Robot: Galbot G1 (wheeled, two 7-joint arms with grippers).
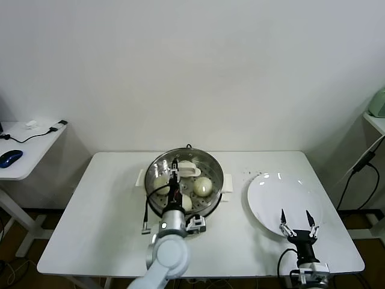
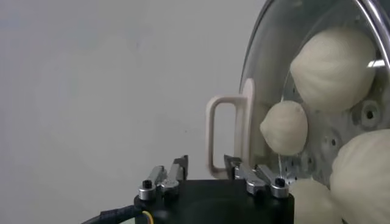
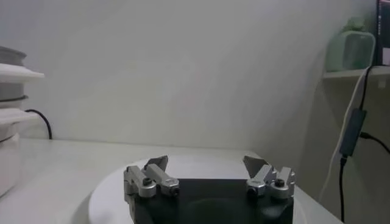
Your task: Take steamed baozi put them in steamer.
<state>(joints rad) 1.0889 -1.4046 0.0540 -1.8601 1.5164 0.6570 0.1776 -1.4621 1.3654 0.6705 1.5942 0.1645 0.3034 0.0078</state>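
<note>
The steel steamer point(image 1: 183, 155) stands mid-table with several cream-white baozi point(image 1: 203, 186) on its perforated tray. A round glass lid point(image 1: 207, 171) with a white handle point(image 1: 187, 170) lies over it. My left gripper point(image 1: 175, 170) hovers over the steamer, open, one finger on each side of the lid handle point(image 2: 218, 135). In the left wrist view the baozi point(image 2: 332, 61) show through the lid glass point(image 2: 268, 55). My right gripper point(image 1: 296, 221) is open and empty above the near edge of the bare white plate point(image 1: 271, 192).
A black cable point(image 1: 146, 208) lies behind the steamer. A side table with a blue mouse point(image 1: 11, 158) stands at the far left. A shelf with a green object point(image 1: 378, 102) and hanging cables is at the far right. The steamer's side point(image 3: 9, 79) shows in the right wrist view.
</note>
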